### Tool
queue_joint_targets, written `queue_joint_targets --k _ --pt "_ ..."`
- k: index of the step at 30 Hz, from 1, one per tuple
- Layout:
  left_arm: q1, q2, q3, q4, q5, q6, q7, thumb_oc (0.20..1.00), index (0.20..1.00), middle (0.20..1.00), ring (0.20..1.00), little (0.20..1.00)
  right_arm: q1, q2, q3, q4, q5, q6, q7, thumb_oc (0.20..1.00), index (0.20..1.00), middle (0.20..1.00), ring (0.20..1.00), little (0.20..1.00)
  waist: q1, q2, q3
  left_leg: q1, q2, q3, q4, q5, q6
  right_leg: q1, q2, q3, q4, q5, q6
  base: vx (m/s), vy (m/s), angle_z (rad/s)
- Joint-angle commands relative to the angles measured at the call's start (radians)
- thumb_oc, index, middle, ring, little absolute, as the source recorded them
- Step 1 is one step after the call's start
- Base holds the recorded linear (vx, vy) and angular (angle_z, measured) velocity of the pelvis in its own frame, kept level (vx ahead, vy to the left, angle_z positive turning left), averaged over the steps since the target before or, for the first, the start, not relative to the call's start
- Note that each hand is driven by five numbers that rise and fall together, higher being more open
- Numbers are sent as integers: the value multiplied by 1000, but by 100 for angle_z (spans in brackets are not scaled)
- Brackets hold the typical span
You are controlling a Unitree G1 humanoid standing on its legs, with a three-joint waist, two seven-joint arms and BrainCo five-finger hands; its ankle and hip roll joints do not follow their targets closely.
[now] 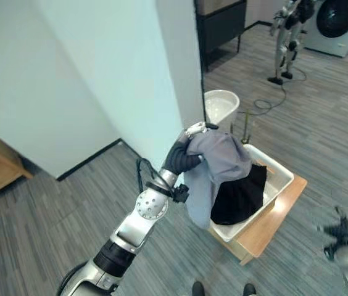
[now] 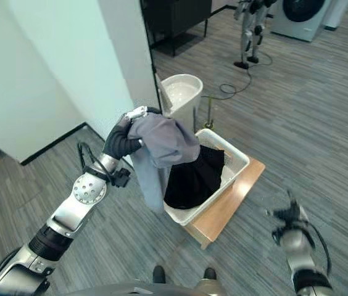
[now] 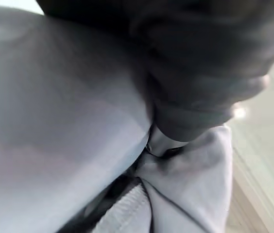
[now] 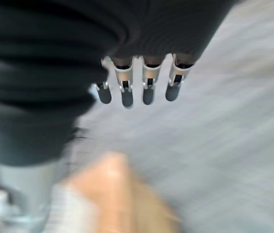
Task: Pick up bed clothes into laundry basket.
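Grey cloth garment (image 1: 218, 165) hangs lengthwise top to bottom, draped over near-left rim of white plastic laundry basket (image 1: 277, 180) | left hand (image 1: 186, 155) clamped on its top | black cloth (image 1: 242, 196) inside basket | right hand (image 2: 290, 217) empty, fingers relaxed, right of basket | no readable print.

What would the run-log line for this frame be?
left robot hand: holding grey garment over white laundry basket | basket: black clothes inside | right robot hand: open, moving
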Motion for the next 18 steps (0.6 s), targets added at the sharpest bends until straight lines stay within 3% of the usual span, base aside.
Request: queue_joint_targets --k 1,5,9,13,14,18 --pt "-267 -44 -2 138 161 -32 94 200 200 200 200 200 -9 5 13 -2 72 -55 38 1000 1000 1000 1000 1000 -28 -31 -38 28 48 31 8 -52 -48 -14 -73 -17 22 40 46 32 -1 -32" --pt "-387 -50 -28 302 230 -6 126 200 200 200 200 200 19 20 15 13 92 -56 61 1000 1000 1000 1000 1000 -62 -27 -34 31 49 50 8 -54 -50 -25 -69 3 22 49 48 30 -2 -24" --pt "-520 5 -51 502 306 34 168 200 200 200 200 200 59 24 4 9 121 -65 77 1000 1000 1000 1000 1000 -107 -25 -33 32 56 84 8 -59 -56 -49 -64 29 22 60 54 23 9 -29" --pt "-571 24 -88 639 345 46 180 200 200 200 200 200 59 30 -5 2 170 -79 92 1000 1000 1000 1000 1000 -120 -28 -33 32 59 99 8 -59 -58 -58 -60 43 22 64 55 25 4 -19" --pt "-636 57 -129 842 365 76 180 200 200 200 200 200 46 26 -6 0 205 -95 96 1000 1000 1000 1000 1000 -143 -29 -29 30 61 115 8 -59 -61 -70 -55 54 22 71 58 16 10 -16" --pt "-683 92 -153 962 387 94 186 200 200 200 200 200 42 20 0 -16 210 -103 98 1000 1000 1000 1000 1000 -156 -34 -28 24 63 131 8 -60 -64 -89 -52 65 22 77 62 17 18 -19"
